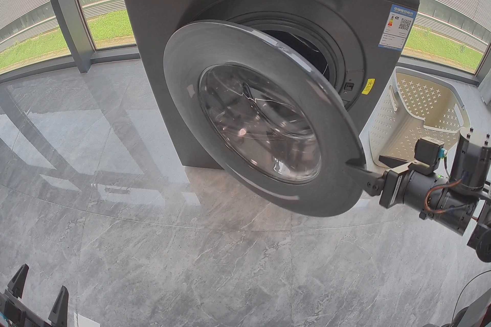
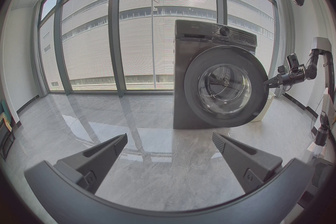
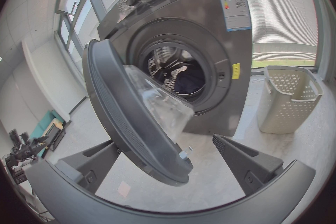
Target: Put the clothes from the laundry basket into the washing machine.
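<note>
While my right tool (image 3: 168, 140) is sitting with its fingers spread wide and gripping nothing, the free rim of the door (image 1: 266, 123) is passing edge-on through the gap between them, and one fingertip seems to be touching that rim. The door is hanging half open, its hinge side lying far across from this tool and its glass bulge facing the washing machine (image 1: 153, 62). Beyond the door, ahead of the tool, the drum opening (image 3: 176, 74) is showing a dark bundle of clothes (image 3: 189, 82) lying inside. The laundry basket (image 1: 424, 75) is standing just beside the tool on its outer side, against the machine's flank, and I am seeing nothing in it. I am judging that the loading is done and that the coming move is a push on this rim toward the machine. My left tool (image 1: 41, 283) is hanging low over the floor, also spread and holding nothing, well apart from the door, so the right one is the nearer.
</note>
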Controlling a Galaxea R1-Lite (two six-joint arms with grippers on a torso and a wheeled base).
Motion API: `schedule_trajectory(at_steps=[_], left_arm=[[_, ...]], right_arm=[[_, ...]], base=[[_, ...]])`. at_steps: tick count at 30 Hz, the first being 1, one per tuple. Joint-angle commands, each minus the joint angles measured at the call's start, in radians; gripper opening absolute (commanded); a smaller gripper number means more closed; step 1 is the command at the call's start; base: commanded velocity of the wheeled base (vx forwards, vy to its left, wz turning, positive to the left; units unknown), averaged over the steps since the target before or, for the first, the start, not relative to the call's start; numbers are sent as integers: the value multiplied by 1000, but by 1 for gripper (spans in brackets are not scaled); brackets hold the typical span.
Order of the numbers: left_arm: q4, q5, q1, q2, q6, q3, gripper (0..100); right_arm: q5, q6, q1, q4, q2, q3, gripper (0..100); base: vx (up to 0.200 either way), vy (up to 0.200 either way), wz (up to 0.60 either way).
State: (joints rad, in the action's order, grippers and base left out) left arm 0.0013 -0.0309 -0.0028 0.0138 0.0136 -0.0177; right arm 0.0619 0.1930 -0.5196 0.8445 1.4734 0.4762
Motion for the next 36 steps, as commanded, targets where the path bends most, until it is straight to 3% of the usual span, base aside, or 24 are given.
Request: schedule_trajectory(at_steps=[1, 3, 7, 10, 12, 16, 21, 36], left_arm=[[0, 0, 0, -9, 0, 18, 100], [0, 0, 0, -11, 0, 18, 100], [0, 0, 0, -11, 2, 18, 100], [0, 0, 0, -11, 2, 18, 100], [-1, -1, 0, -11, 6, 18, 100], [0, -1, 0, -11, 6, 18, 100], [-1, -1, 0, -11, 3, 18, 100], [-1, -1, 0, -11, 3, 18, 100]], right_arm=[[19, -9, 228, 2, 45, 62, 100], [18, -9, 254, 1, 44, 52, 100], [18, -10, 231, 1, 19, -13, 100], [22, -7, 168, -1, -13, -60, 100], [19, -6, 30, -1, -45, -131, 100], [22, 11, -71, 2, -42, -128, 100], [26, 45, -69, 42, -5, -41, 100], [36, 45, -65, 81, 21, 90, 100]], base=[[0, 0, 0], [0, 0, 0], [0, 0, 0], [0, 0, 0], [0, 0, 0], [100, 0, 0], [200, 0, 0], [200, 0, 0]])
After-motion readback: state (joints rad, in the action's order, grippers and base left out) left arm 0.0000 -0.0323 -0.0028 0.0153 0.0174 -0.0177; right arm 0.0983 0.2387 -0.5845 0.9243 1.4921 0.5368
